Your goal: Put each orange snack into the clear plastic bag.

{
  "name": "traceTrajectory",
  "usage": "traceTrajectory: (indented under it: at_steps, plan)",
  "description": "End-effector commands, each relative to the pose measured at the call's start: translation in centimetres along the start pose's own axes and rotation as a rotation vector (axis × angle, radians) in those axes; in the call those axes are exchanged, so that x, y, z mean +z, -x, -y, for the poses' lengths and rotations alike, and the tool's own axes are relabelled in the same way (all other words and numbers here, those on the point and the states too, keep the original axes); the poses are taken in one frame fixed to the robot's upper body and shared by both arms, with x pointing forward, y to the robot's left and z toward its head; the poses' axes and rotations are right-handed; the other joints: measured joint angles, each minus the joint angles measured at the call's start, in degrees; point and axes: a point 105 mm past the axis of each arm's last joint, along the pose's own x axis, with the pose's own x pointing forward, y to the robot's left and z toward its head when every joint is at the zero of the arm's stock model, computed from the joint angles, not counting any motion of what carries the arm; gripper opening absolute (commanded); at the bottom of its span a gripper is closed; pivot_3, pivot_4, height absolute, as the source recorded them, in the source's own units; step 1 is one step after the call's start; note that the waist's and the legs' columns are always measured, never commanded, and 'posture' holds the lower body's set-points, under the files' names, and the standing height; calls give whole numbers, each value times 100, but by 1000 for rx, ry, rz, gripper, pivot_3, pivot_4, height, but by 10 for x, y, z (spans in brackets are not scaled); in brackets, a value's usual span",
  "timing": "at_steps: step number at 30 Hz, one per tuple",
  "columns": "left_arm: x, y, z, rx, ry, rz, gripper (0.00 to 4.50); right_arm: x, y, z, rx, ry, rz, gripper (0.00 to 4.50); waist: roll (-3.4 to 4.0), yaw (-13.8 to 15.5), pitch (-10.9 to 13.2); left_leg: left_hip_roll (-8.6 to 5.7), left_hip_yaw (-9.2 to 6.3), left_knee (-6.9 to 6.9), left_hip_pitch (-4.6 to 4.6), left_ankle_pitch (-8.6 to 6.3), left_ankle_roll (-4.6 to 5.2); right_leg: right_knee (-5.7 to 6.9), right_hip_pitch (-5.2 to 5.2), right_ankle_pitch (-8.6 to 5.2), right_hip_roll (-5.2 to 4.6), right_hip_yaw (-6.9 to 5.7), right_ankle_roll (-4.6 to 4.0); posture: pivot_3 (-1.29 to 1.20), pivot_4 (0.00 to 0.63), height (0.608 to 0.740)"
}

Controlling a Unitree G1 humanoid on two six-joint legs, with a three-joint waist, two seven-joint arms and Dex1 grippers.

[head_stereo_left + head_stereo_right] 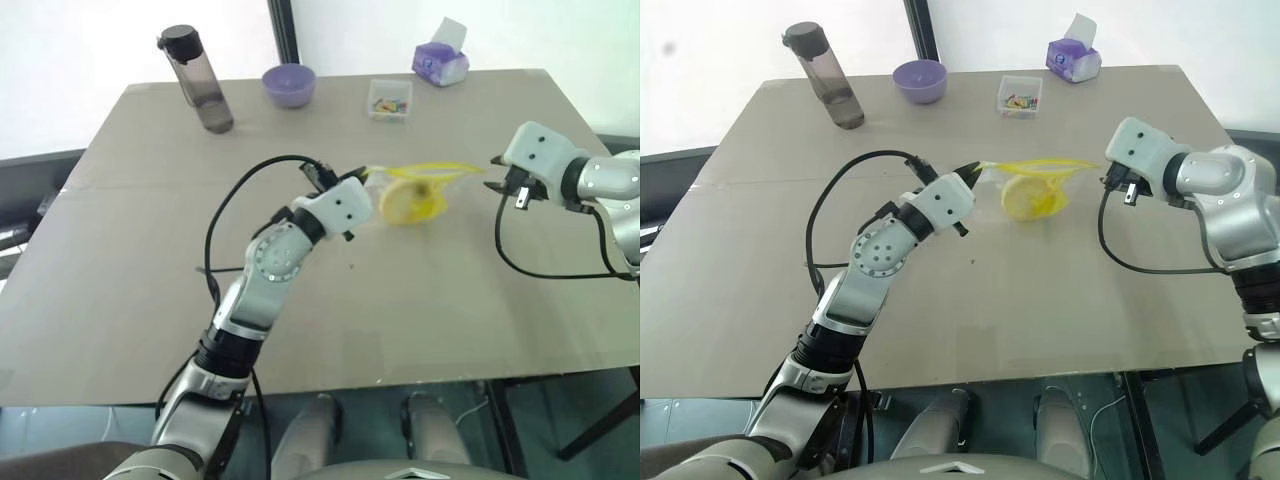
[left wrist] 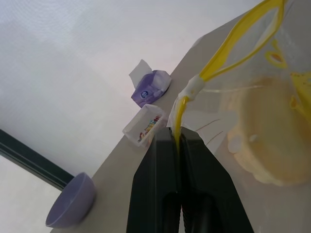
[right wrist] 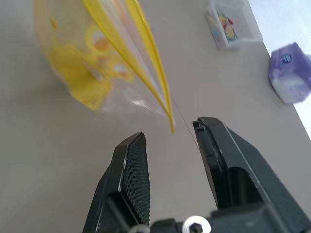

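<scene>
Yellow seal strip of the clear plastic bag (image 1: pixel 418 190) pinched in my left gripper (image 1: pixel 352 176), bag lifted mid-table, orange snack (image 1: pixel 405 202) inside | left wrist: fingers (image 2: pixel 160 184) clamped on the strip's end | right wrist: my right gripper (image 3: pixel 170 145) parted, holding nothing (bag at 11 o'clock).

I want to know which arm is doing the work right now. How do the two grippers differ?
The left gripper has its jaws shut on the yellow seal strip of the clear plastic bag; the right gripper has its jaws apart and holds nothing. The left one carries the bag, with the orange bun inside, off the table; the right one sits just past the bag's far corner, not touching it. Both have two black fingers.
</scene>
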Motion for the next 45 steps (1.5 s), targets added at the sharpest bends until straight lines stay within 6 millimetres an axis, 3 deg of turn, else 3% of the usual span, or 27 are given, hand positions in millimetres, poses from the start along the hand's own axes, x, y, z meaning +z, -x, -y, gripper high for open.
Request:
traceTrajectory:
  at_steps: [1, 3, 9, 32, 34, 37, 45]
  plan:
    - [14, 1, -9, 25, -15, 50, 0, 58, 4, 2, 9, 56, 195, 1829, 0, -20, 0, 0, -1, 0, 0, 0, 0, 1, 0, 0, 0, 0, 0, 0, 150, 740]
    - [16, 1, -8, 17, -29, 56, 0, 75, -1, -3, 21, 63, 247, 1829, 0, -20, 0, -1, -1, 3, -1, 0, 0, 2, 1, 0, -2, 0, 0, 0, 150, 740]
    - [19, -1, -5, -2, -51, 72, 0, 99, -13, -3, 12, 79, 319, 1829, 0, 46, 0, -4, -4, 6, -2, 0, 0, 2, 1, 0, -2, -2, 0, 0, 150, 740]
    - [21, -1, 0, -23, -74, 82, 0, 126, -32, -4, -15, 186, 420, 1829, 0, 36, 0, -4, -4, 6, -2, 0, 0, 6, -2, 0, -2, -1, -1, 0, 150, 740]
    - [20, -1, 0, -23, -74, 81, 0, 126, -32, -3, -17, 186, 422, 1311, 0, 34, 0, -4, -4, 6, -2, 0, 0, 6, -2, 0, -2, -1, -1, 0, 150, 740]
    - [20, -1, 0, -23, -74, 80, 0, 127, -32, -3, -20, 187, 425, 162, 0, 33, 0, -4, -4, 6, -2, 0, 0, 7, -2, 0, -2, -1, -1, 0, 150, 740]
    - [18, 0, 0, -24, -75, 74, 0, 121, -30, -1, -29, 179, 406, 63, 0, 33, 0, -4, -4, 6, -2, 0, 0, 7, -2, 0, -2, -1, -1, 0, 150, 740]
